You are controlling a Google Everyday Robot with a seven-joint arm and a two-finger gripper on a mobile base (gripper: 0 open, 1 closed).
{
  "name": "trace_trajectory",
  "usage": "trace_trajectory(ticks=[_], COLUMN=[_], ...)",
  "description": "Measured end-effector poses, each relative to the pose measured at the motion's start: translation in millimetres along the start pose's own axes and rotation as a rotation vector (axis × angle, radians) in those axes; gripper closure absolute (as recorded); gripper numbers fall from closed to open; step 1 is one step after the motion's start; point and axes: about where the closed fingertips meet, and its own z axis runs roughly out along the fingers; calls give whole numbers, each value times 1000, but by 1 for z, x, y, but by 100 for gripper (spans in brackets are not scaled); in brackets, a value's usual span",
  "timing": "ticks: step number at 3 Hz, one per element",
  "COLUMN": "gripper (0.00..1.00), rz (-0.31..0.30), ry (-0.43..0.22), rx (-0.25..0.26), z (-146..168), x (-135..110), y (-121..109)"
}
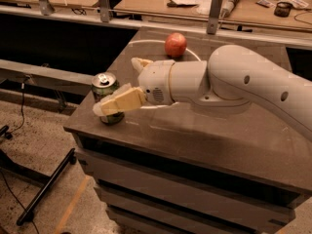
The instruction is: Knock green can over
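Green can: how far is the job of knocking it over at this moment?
Done: the gripper is right at the green can, near the left edge of the table. In hand: it is open, with one finger across the front of the can; whether it touches, I cannot tell. Left: the can stands upright, so the push that tips it over is not yet done.

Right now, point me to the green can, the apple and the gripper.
green can point(103, 89): camera view, upper body under the silver top.
apple point(175, 45): camera view, middle of its red skin.
gripper point(116, 86): camera view, midway between the open jaws, at the can's right side.
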Motion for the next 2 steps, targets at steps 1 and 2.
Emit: trace_trajectory(ticks=[1, 2], gripper=[0, 0], rz=[-6, -24], ry=[-11, -31], rx=[-2, 7], z=[6, 11], x=[5, 5], y=[4, 6])
